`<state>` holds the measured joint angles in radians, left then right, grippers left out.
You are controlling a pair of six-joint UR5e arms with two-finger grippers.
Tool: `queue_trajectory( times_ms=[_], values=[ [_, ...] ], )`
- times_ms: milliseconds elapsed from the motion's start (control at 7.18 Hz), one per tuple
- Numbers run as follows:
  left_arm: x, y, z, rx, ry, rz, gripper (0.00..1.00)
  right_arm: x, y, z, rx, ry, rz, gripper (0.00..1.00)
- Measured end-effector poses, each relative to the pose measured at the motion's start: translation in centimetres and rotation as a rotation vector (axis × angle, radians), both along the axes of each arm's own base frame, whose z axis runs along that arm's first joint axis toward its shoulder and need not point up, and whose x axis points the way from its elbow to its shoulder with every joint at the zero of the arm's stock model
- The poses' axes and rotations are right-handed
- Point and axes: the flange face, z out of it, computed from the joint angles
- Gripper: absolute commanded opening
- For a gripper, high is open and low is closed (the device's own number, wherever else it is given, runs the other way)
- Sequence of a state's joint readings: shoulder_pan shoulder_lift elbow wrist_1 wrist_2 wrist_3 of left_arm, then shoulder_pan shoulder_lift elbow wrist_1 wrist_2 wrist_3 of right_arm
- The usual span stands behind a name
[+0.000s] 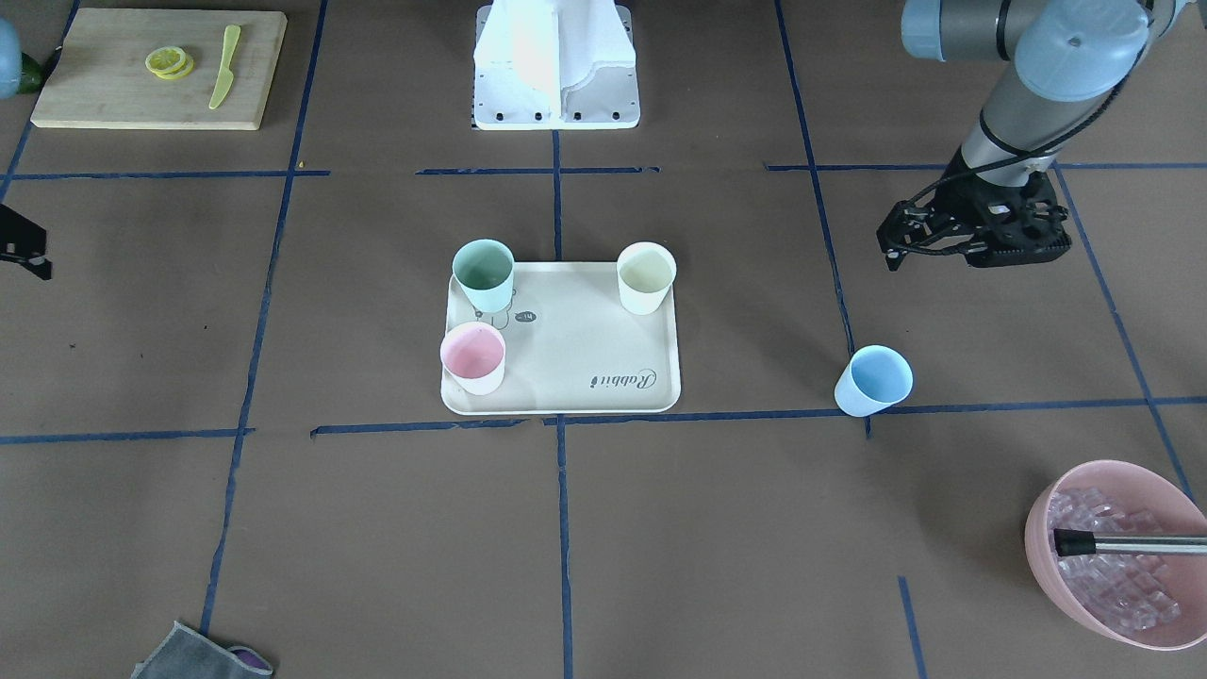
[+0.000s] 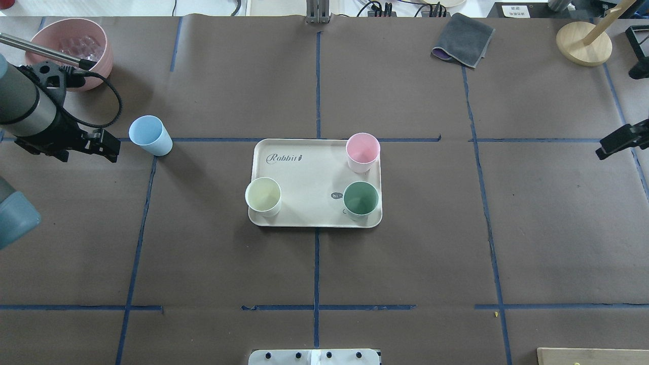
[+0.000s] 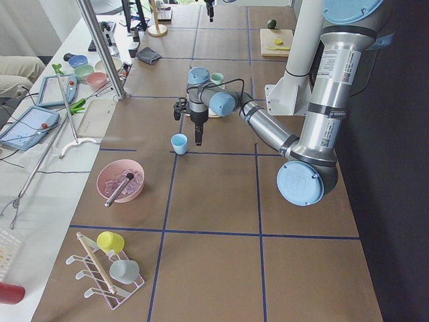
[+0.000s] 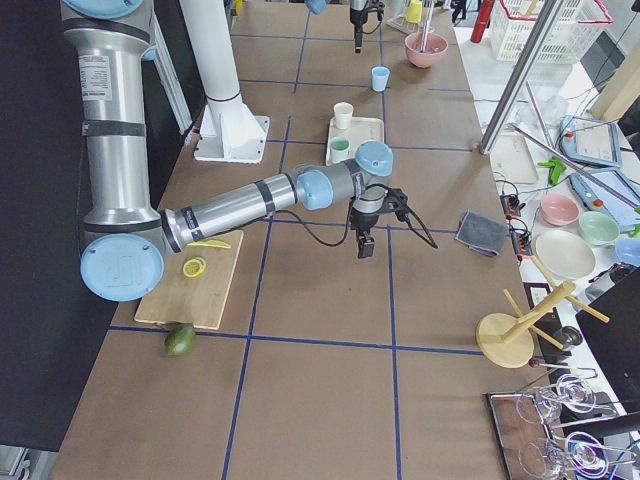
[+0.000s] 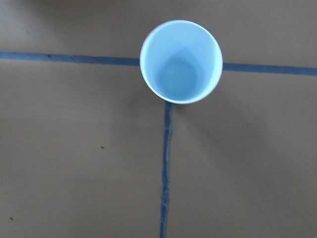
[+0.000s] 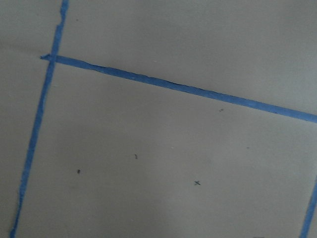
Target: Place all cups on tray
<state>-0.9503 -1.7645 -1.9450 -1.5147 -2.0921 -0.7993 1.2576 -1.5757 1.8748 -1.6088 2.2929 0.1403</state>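
The left gripper (image 3: 199, 134) is pointed straight down at the table. Whether its fingers are spread or pressed together cannot be told, as they are not shown in its wrist view. Nothing is seen to be held in it. It is hung just beside the light blue cup (image 2: 150, 135), at that cup's 9 o'clock in the overhead view. In the left wrist view the cup is seen upright and empty at 12 o'clock, standing on a crossing of blue tape. Behind the gripper, the wrist is bent downward, the forearm is stretched low over the table, and the elbow is kept low beside an upright upper arm.

The right gripper (image 4: 366, 245) is likewise aimed downward over bare paper. Its opening cannot be told. Its forearm is held out nearly level.

The tray (image 2: 304, 182) is laid at the table's middle, well apart from the blue cup, which is off the tray at its 10 o'clock. On the tray, the pink cup (image 2: 362, 151) is set at 2 o'clock, the mint green cup (image 2: 360, 199) at 4 o'clock, and the pale yellow cup (image 2: 263, 196) at 8 o'clock.
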Motion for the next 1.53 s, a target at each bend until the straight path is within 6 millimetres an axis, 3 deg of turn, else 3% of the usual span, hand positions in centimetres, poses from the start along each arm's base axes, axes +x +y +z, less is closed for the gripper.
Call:
queue_trajectory(
  times_ms=[139, 279, 418, 697, 836, 975, 1254, 1532],
  values=[
    [-2.0, -1.7, 1.7, 0.003, 0.005, 0.025, 1.00, 3.5, 0.5, 3.5, 0.028, -0.002, -0.043, 0.99],
    [-3.2, -3.0, 2.6, 0.000, 0.019, 0.040, 1.00, 5.8, 1.2, 6.5, 0.049, -0.004, -0.086, 0.99],
    [-3.3, -4.3, 3.0, 0.000, 0.032, 0.042, 1.00, 6.8, 1.7, 7.9, 0.056, -0.008, -0.105, 0.99],
    [-1.2, -6.0, 3.9, -0.014, 0.079, -0.016, 1.00, 7.3, 1.8, 8.4, 0.046, -0.010, -0.092, 0.99],
    [1.2, -6.0, 3.8, -0.047, 0.112, -0.059, 0.99, 7.3, 1.8, 8.4, 0.042, -0.010, -0.087, 0.99],
    [3.3, -6.1, 3.4, -0.084, 0.133, -0.094, 0.91, 7.3, 1.8, 8.5, 0.040, -0.009, -0.084, 0.99],
    [4.9, -6.7, 3.0, -0.137, 0.144, -0.143, 0.79, 7.4, 1.9, 8.6, 0.037, -0.009, -0.083, 0.99],
    [5.9, -7.8, 3.0, -0.177, 0.141, -0.176, 0.78, 7.4, 1.9, 8.6, 0.036, -0.009, -0.083, 0.99]
  ],
)
